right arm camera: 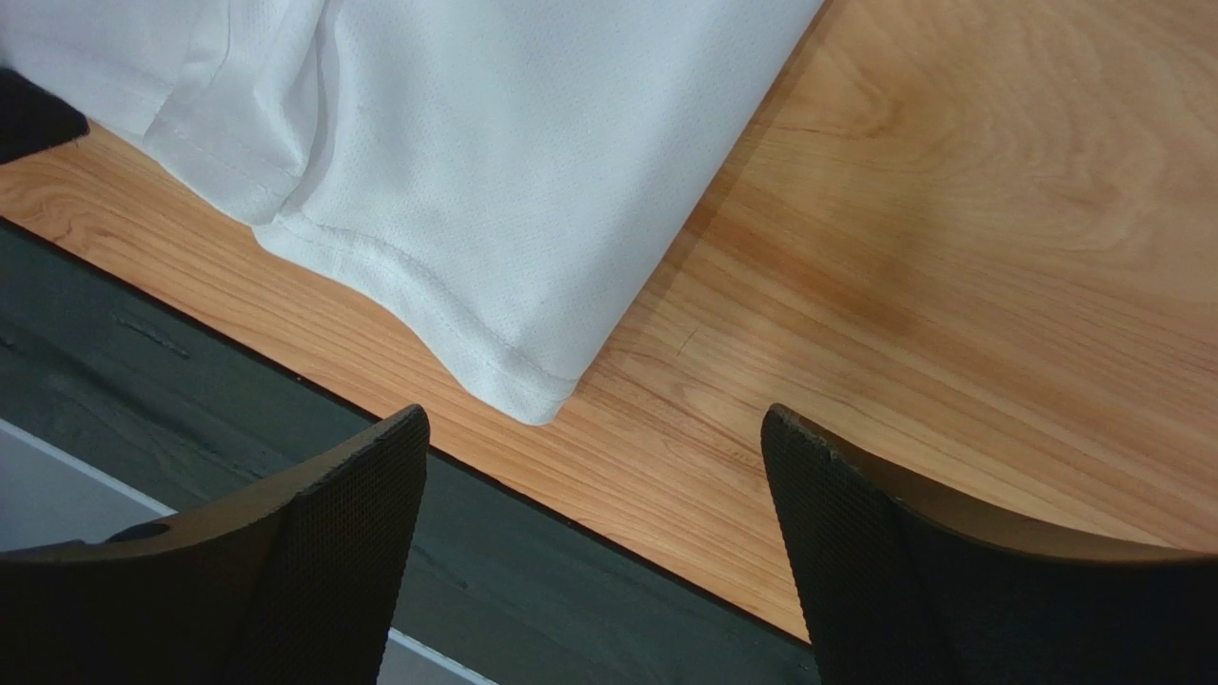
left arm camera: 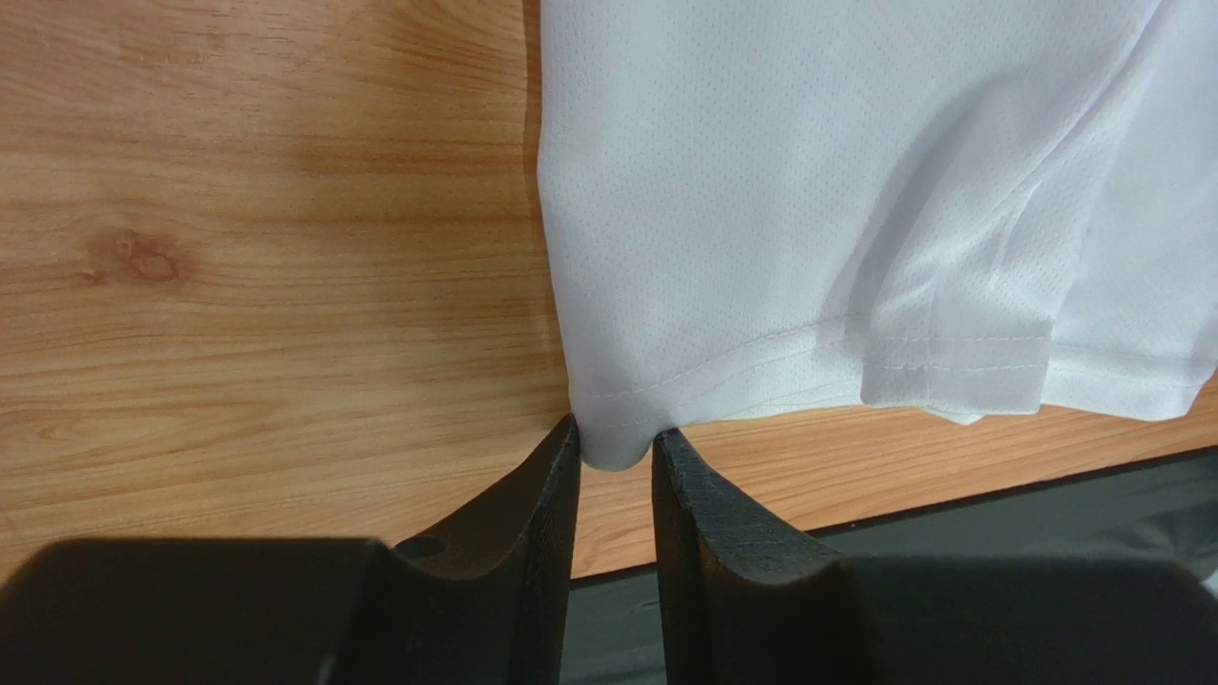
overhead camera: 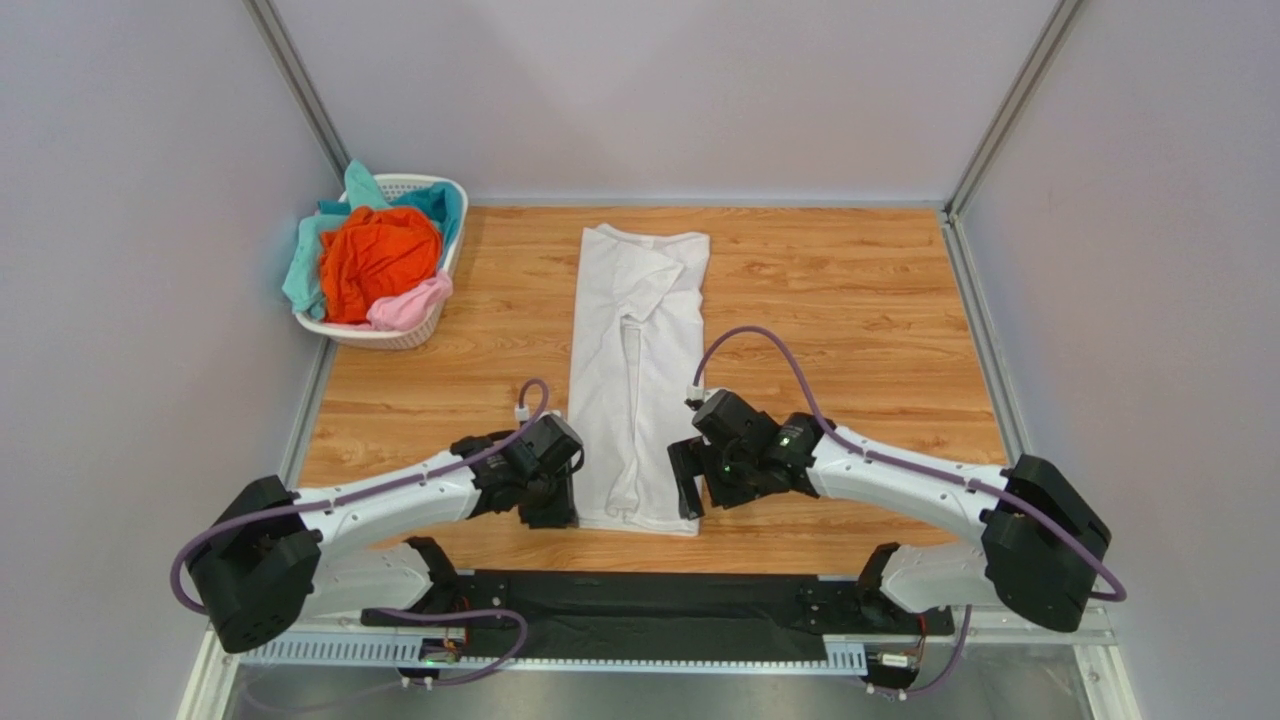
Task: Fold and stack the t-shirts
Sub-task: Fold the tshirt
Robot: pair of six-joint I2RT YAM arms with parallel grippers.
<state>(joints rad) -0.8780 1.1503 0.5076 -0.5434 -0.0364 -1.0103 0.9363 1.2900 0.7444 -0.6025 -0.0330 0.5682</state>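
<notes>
A white t-shirt [overhead camera: 639,360] lies folded into a long strip down the middle of the wooden table [overhead camera: 842,300], hem toward the arms. My left gripper [overhead camera: 559,503] is at its near left corner. In the left wrist view the fingers [left arm camera: 551,471] pinch that hem corner [left arm camera: 618,428], and cloth touches both tips. My right gripper [overhead camera: 687,488] hovers at the near right corner. Its jaws stand wide apart, and the white hem corner [right arm camera: 536,393] lies just ahead of the right gripper [right arm camera: 593,421], untouched. Orange [overhead camera: 376,255], teal [overhead camera: 313,255] and pale pink [overhead camera: 409,305] t-shirts are piled in a basket.
The white lattice basket [overhead camera: 451,203] stands at the table's far left corner. A black strip [overhead camera: 661,593] runs along the near table edge. Grey walls close in the left, back and right sides.
</notes>
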